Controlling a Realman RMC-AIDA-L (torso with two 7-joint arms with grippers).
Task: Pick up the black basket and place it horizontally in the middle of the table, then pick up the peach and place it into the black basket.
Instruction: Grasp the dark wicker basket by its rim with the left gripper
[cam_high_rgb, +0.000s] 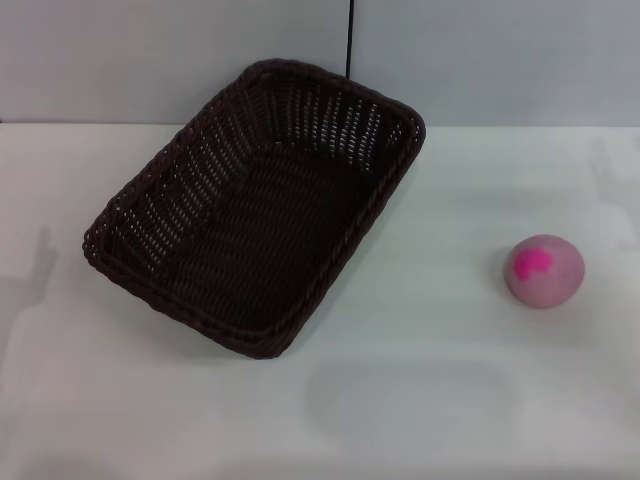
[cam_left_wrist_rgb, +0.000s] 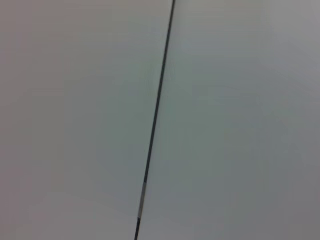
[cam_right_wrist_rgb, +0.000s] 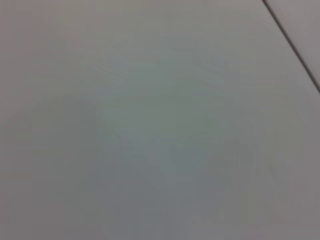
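The black basket is a dark woven rectangle lying at a slant on the white table, left of the middle, with one corner toward the back wall. It is empty. The peach, pale pink with a magenta blotch, sits on the table to the right, well apart from the basket. Neither gripper shows in any view. Both wrist views show only plain pale surface with a thin dark line across it.
A grey wall with a dark vertical seam runs behind the table's far edge. Bare white tabletop lies between the basket and the peach and along the front.
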